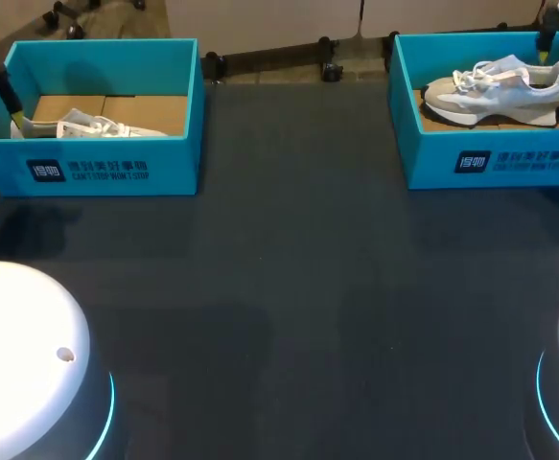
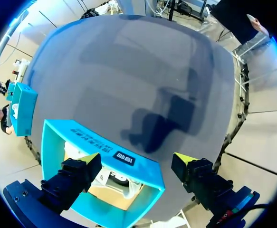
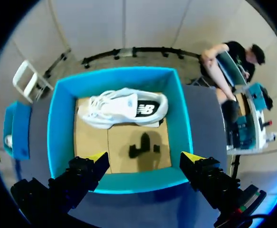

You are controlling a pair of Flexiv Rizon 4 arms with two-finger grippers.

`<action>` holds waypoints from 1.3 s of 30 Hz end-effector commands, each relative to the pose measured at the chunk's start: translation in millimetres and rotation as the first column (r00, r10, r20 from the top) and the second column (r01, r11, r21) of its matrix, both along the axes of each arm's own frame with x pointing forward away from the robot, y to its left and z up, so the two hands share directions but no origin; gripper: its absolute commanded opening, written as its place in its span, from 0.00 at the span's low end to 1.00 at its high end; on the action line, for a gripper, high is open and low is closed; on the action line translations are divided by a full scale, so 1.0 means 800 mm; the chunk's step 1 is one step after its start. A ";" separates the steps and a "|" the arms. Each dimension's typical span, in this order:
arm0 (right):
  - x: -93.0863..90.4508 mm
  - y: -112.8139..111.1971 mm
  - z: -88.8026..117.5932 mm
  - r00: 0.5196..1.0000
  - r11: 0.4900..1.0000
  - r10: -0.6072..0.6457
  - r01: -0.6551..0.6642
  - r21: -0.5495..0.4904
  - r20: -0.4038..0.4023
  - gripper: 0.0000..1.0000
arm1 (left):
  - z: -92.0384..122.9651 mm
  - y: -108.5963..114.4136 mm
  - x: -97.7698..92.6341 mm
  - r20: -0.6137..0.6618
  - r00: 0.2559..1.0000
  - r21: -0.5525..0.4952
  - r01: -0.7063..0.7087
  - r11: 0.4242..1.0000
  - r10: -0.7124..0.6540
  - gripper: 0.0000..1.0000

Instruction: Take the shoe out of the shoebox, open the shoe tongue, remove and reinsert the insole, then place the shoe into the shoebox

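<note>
Head: the left arm (image 1: pixel 3 94) hung over the left box (image 1: pixel 106 171) beside its shoe (image 1: pixel 97 126). The right arm (image 1: pixel 547 36) hung over the right box (image 1: pixel 490 163), which held the second shoe (image 1: pixel 495 86).

Left wrist: the left gripper (image 2: pixel 137 160) gaped, empty, across the box's wall.

Right wrist: the right gripper (image 3: pixel 145 157) was spread above its box, with the shoe ahead, untouched.

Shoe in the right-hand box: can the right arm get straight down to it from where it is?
Probably yes. The right end effector hangs open above the box, which has no lid. The shoe lies uncovered on the box floor, just ahead of the end effector, with nothing over it.
</note>
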State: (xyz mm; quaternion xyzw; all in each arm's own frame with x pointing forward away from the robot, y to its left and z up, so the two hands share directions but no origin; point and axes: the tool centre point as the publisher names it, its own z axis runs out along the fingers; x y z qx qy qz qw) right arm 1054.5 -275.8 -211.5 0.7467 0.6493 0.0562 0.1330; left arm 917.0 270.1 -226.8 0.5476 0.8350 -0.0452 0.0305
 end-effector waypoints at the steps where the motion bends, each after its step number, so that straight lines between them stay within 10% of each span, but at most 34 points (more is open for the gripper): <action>1: 0.004 0.004 0.002 0.999 1.000 -0.028 0.027 -0.009 -0.016 1.00 | 0.000 -0.001 -0.002 0.004 1.000 0.002 0.000 1.000 0.000 1.00; 17: 0.004 0.004 0.002 0.999 1.000 -0.028 0.027 -0.009 -0.016 1.00 | 0.000 -0.001 -0.002 0.004 1.000 0.002 0.000 1.000 0.000 1.00; 28: 0.077 -0.010 -0.024 0.986 0.986 -0.167 0.167 0.014 0.001 1.00 | 0.000 -0.001 -0.002 0.004 1.000 0.002 0.000 1.000 0.000 1.00; 39: 0.103 -0.032 -0.055 0.986 0.987 -0.161 0.162 0.015 -0.053 1.00 | 0.000 -0.001 -0.002 0.004 1.000 0.002 0.000 1.000 0.000 1.00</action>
